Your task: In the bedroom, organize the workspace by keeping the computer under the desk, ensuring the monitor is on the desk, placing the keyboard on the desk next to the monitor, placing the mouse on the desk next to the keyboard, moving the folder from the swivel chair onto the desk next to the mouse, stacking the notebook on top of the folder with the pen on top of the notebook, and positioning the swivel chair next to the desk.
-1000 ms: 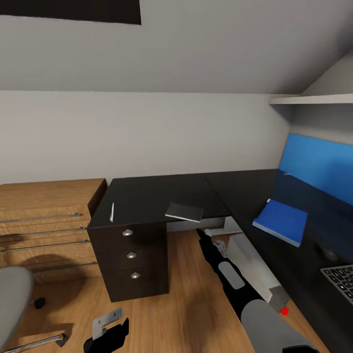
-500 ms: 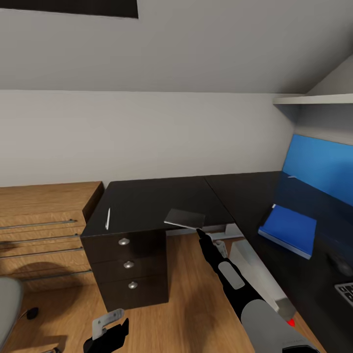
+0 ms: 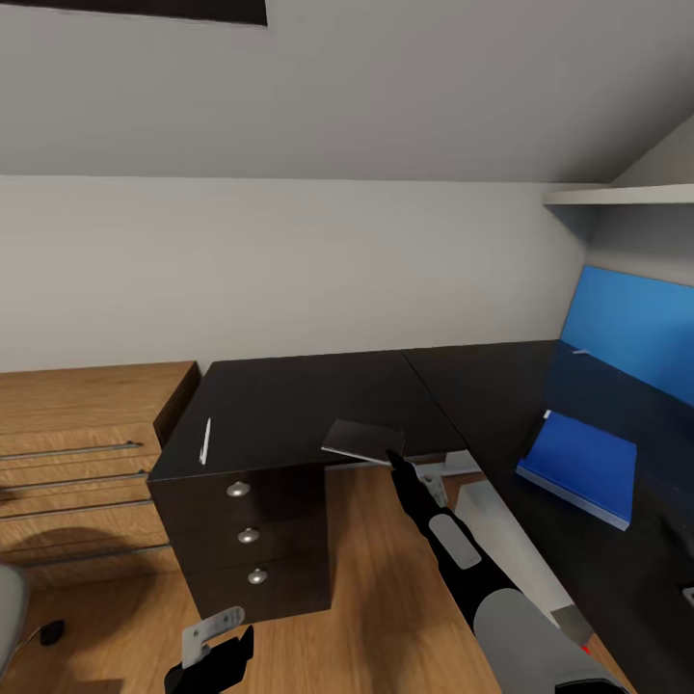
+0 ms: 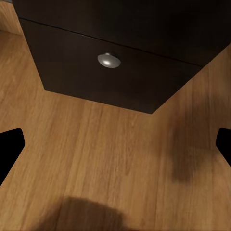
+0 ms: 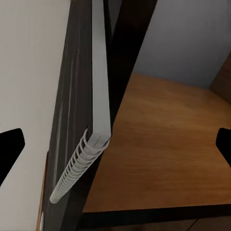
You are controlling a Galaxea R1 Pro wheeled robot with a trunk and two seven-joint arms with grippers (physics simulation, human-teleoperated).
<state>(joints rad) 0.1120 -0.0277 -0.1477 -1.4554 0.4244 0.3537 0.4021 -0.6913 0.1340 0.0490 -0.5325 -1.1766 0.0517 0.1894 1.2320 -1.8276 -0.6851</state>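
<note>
Currently, notebook retrieval: right end effector (image 3: 394,458) spread wide, fingertips flanking the notebook (image 3: 364,440) lying at the tabletop (image 3: 289,405) edge. Next: clench on it, then carry it to the blue folder (image 3: 581,466).

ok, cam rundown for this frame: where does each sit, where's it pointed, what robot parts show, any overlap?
Head: on the robot's head, looking forward and down at the dark desk, notebook, pen and blue folder; right arm reaches to the notebook, left hand low over the floor.
Left wrist: near the left hand, facing a drawer knob and wood floor; dark fingertips at the edges.
Right wrist: near the right hand, close on the notebook's spiral edge; fingertips at the edges.
Shared: notebook in head and right wrist views; the desk's drawers in head and left wrist views.
</note>
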